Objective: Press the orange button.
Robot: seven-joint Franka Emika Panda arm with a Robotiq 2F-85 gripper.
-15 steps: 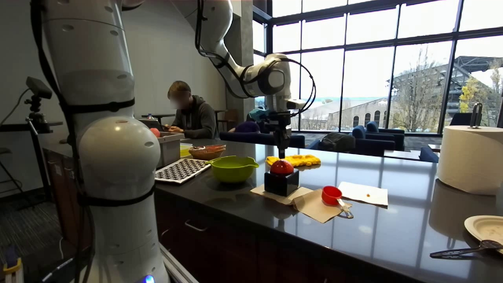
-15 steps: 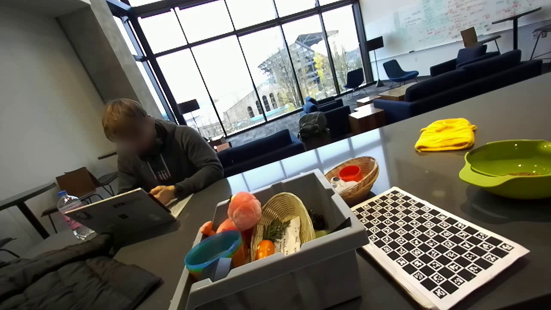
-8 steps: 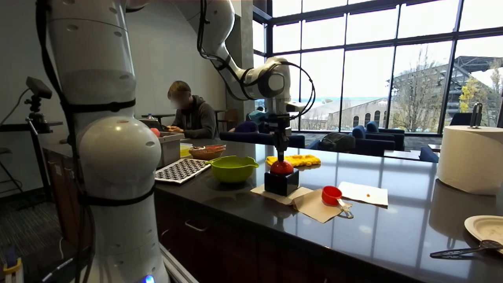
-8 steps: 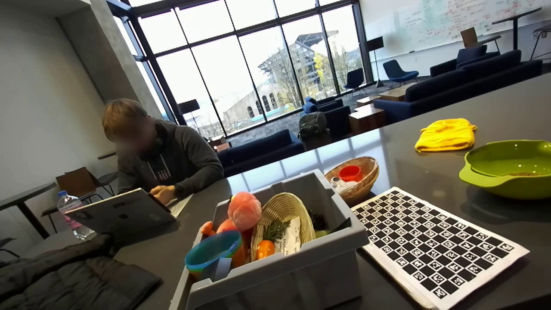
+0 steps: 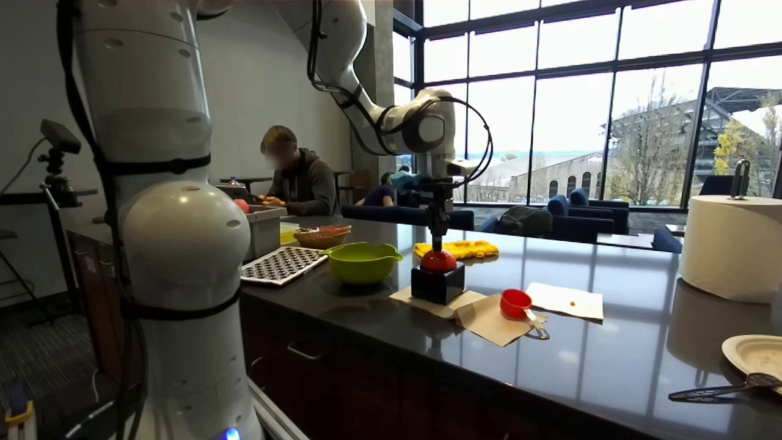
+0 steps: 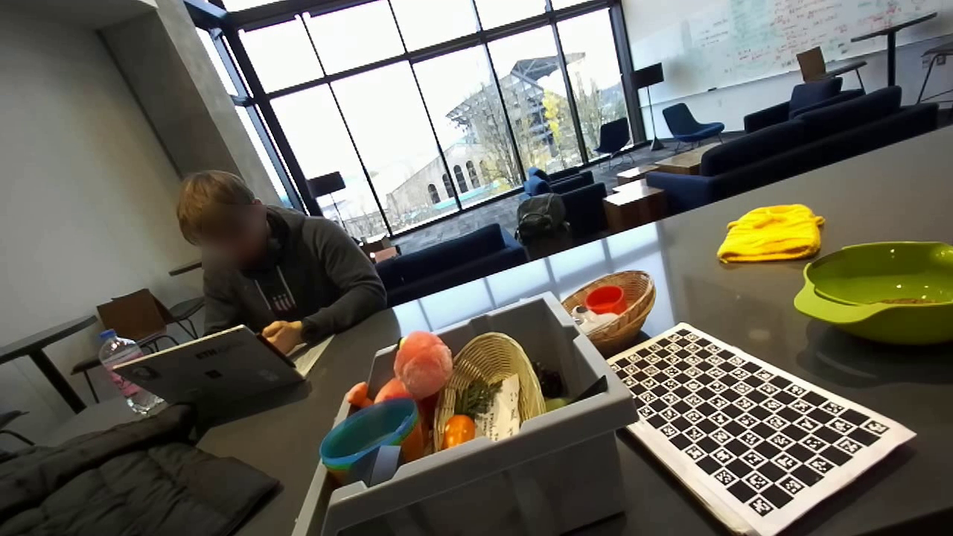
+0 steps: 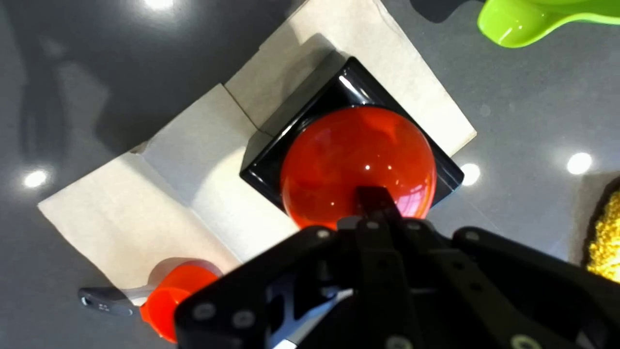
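The orange button (image 7: pixel 353 155), a glossy dome on top of a black box (image 5: pixel 427 287), sits on brown paper sheets (image 7: pixel 131 208) laid on the bench (image 5: pixel 623 366). The gripper (image 5: pixel 437 245) stands upright right over it, drawn to its narrowest, with nothing held, so that it ends in a single blunt tip. In the wrist view that tip overlaps the dome at about five o'clock from its middle; in an exterior view it meets the cap's top, so I judge the two to be touching. Reaching and lining up look done, and the press itself seems to be the step in hand. Whether the cap is depressed I cannot tell. What is left, by my reading, is to drive it fully down, if it has yet to give, and then lift clear. Round the button in the wrist view, the lime-green bowl (image 7: pixel 518 22) lies at two o'clock, the yellow cloth (image 7: pixel 608 242) between three and four, and the red measuring cup (image 7: pixel 167 300) at eight, all apart from the box.
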